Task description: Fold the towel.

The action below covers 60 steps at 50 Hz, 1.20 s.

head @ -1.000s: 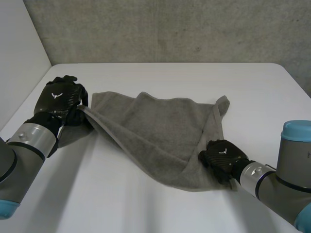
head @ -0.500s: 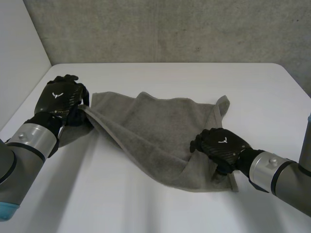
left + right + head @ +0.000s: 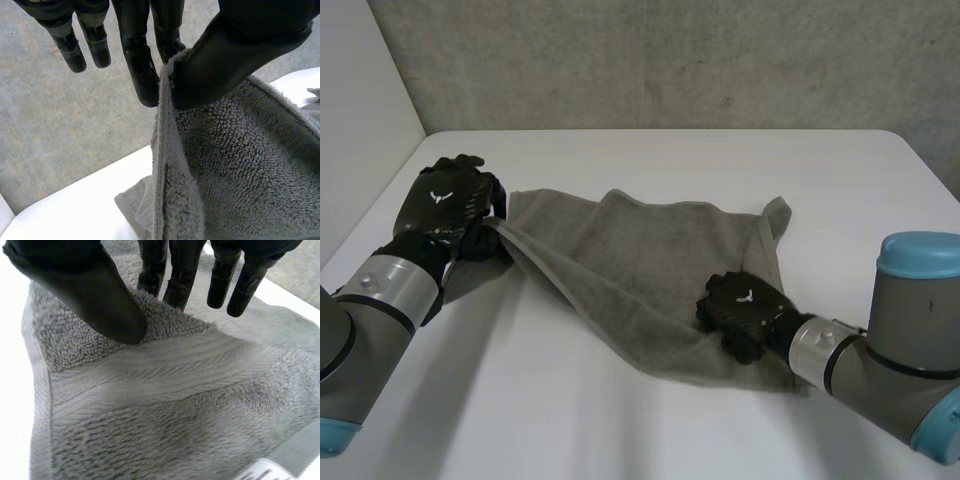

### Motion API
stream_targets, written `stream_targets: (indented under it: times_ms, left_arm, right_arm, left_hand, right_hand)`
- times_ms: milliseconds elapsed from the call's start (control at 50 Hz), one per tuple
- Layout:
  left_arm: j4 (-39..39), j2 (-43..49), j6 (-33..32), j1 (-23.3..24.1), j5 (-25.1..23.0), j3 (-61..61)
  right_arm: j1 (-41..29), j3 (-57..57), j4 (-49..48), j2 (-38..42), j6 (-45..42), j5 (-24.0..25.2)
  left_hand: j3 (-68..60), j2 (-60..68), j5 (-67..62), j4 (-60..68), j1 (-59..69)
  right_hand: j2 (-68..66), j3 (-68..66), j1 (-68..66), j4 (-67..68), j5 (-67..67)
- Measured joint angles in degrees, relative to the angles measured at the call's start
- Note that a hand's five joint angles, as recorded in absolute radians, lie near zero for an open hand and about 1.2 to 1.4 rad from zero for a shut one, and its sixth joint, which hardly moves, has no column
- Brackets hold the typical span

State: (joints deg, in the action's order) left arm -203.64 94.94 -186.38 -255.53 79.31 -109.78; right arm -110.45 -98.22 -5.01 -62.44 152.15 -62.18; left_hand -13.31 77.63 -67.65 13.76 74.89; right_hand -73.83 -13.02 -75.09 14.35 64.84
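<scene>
A grey towel (image 3: 650,260) lies partly spread on the white table (image 3: 670,155), with one layer lapped diagonally over another. My left hand (image 3: 445,205) holds the towel's far left corner well above the table. In the left wrist view its thumb (image 3: 235,55) pinches the towel's hem (image 3: 162,150) against a finger. My right hand (image 3: 738,312) rests on the towel near its near right corner. Seen from the right wrist, the thumb (image 3: 85,285) and the fingertips (image 3: 172,287) squeeze a ridge of the towel (image 3: 165,410) between them.
A concrete wall (image 3: 670,60) runs behind the table, and a pale panel (image 3: 360,120) stands at the left. Bare table surface lies in front of the towel and beyond it. My right arm (image 3: 910,340) is low over the near right part of the table.
My right hand has slid leftwards across the towel; the near right corner has shifted a little. The left hand has kept still with its corner.
</scene>
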Motion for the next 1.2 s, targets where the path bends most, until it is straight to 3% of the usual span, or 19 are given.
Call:
stream_targets:
  times_ms: [200,300,380,480,580,620,680,980,1200]
  left_arm:
    - [0.3,0.2,0.1,0.6,0.0,0.0]
    - [0.3,0.7,0.2,2.2,0.1,0.1]
    - [0.3,1.6,0.4,4.2,0.2,0.2]
    - [0.3,3.1,0.4,6.2,0.2,0.2]
    - [0.2,4.4,0.4,6.7,0.0,0.4]
    - [0.2,4.9,0.3,6.7,0.0,0.5]
    - [0.1,5.4,0.3,6.6,0.0,0.7]
    - [0.1,5.3,0.4,6.0,0.0,0.8]
    - [0.2,4.9,0.4,6.0,0.0,0.7]
  right_arm:
    - [7.6,13.2,9.3,-6.4,5.2,1.5]
    - [7.7,22.1,14.1,-1.5,6.1,2.3]
    - [5.2,27.1,15.3,5.0,6.2,0.3]
    - [2.8,31.2,15.2,12.5,6.2,-4.9]
    - [2.3,32.8,15.0,15.5,6.0,-11.8]
    - [2.4,32.3,14.9,14.8,6.0,-14.1]
    - [2.5,30.0,14.7,11.7,6.1,-15.7]
    - [0.1,4.5,5.9,-10.3,7.0,-12.2]
    - [-4.0,-2.5,-2.5,-7.8,6.4,-12.6]
  left_hand:
    - [0.0,0.0,0.0,0.0,0.0]
    - [0.0,0.0,0.0,0.0,0.0]
    - [0.0,0.0,0.0,0.0,0.0]
    - [0.0,0.0,0.0,0.0,0.0]
    - [0.0,0.0,0.0,0.0,0.0]
    - [0.0,0.0,0.0,0.0,0.0]
    - [0.0,0.0,0.0,0.0,0.0]
    - [0.0,0.0,0.0,0.0,0.0]
    - [0.0,0.0,0.0,0.0,0.0]
  right_hand:
    - [-0.4,0.0,-0.7,0.0,1.3]
    - [2.7,0.0,4.2,0.0,-3.9]
    - [7.3,0.0,8.5,0.0,-8.0]
    - [19.7,0.0,22.2,0.0,-22.0]
    - [44.0,0.0,46.9,0.0,-48.8]
    - [53.2,0.0,55.7,0.0,-59.4]
    - [59.3,0.0,60.9,0.0,-61.2]
    - [59.1,0.0,60.3,0.0,-60.3]
    - [47.1,0.0,48.8,0.0,-47.2]
